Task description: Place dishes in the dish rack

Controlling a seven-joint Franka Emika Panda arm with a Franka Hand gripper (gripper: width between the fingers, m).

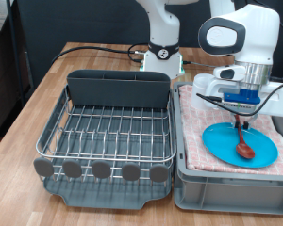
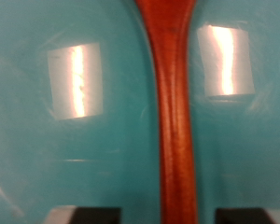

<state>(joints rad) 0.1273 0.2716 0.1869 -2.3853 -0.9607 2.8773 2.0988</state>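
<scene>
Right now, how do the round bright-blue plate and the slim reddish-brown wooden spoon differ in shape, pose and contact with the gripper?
The round bright-blue plate is wide and flat; the slim reddish-brown wooden spoon is narrow. The plate lies on the pink checkered cloth; the spoon rests on the plate. The gripper straddles the spoon's handle and is clear of the plate. Neither is in the dark-grey dish rack.

The brown wooden bench (image 1: 28, 99) holds two big things. The dark dish rack (image 1: 108, 132) sits on it. Just beside it, on the exterior view's right, sits a grey crate (image 1: 231, 188).
</scene>
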